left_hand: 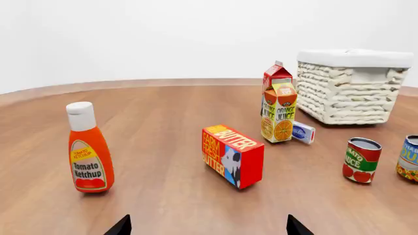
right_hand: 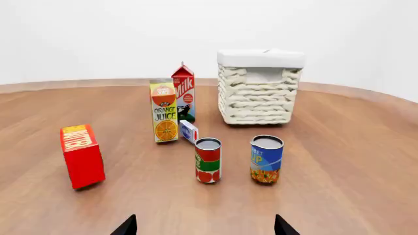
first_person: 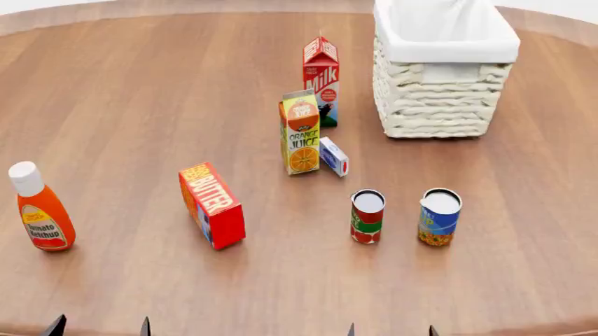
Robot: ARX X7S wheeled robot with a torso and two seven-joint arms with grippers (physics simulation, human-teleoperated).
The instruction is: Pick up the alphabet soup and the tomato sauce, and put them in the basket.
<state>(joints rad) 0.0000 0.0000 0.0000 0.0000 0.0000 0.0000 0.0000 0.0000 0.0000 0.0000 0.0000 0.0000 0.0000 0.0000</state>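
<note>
Left jaws: wide apart, holding nothing. Only the dark tips of the left gripper (first_person: 99,326) show at the near table edge.
Right jaws: wide apart too, empty. Right gripper (first_person: 390,330) tips sit low, near edge.
Soup: the small round alphabet soup can w/ blue label, yellow-orange bottom band, silver top (first_person: 439,217) stands up on the brown wood table (first_person: 140,105), just beside the sauce, not touching.
Sauce: the small round tomato sauce can w/ red & green label (first_person: 367,217) stands up, left of the soup.
Basket: the big cream-white woven basket w/ white cloth rim (first_person: 439,98) is at the far side, well apart from both cans. Looks empty, but its floor is partly hidden.
</note>
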